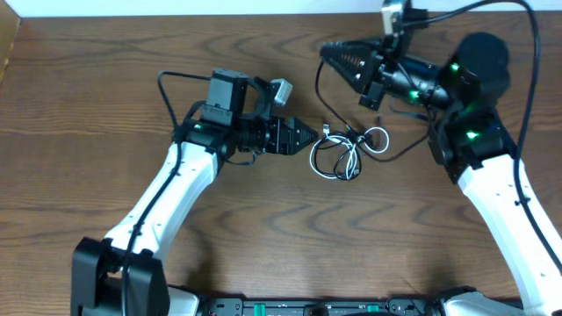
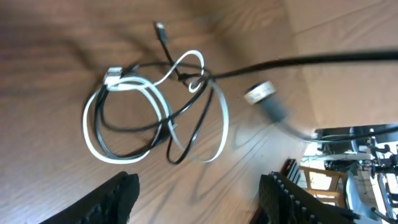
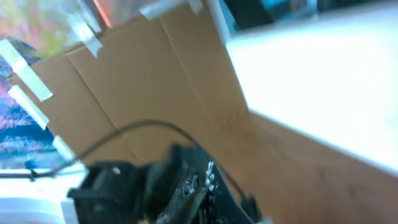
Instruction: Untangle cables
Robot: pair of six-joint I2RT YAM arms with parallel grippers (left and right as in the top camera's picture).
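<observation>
**Left tool** (image 2: 199, 182), fingers spread wide, hovers just short of the cables (image 2: 186, 78), black and white loops tangled together on the tabletop (image 2: 50, 50). Advisable: pinch one white loop alone, clear of the black. Beyond, right tool (image 1: 338, 54): closed.

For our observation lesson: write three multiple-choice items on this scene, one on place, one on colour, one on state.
1. Where is the cable bundle?
A. on the table, just ahead of the left pincer
B. in a basket
C. on a shelf
2. Which colours are its cords?
A. red and blue
B. black and white
C. both yellow
3. How is the left pincer?
A. shut on a cord
B. open, holding nothing
C. out of view
Answers: 1A, the overhead view shows it lying there; 2B, the left wrist view shows a black cord and a white cord; 3B, its fingers stand apart, nothing between.
</observation>
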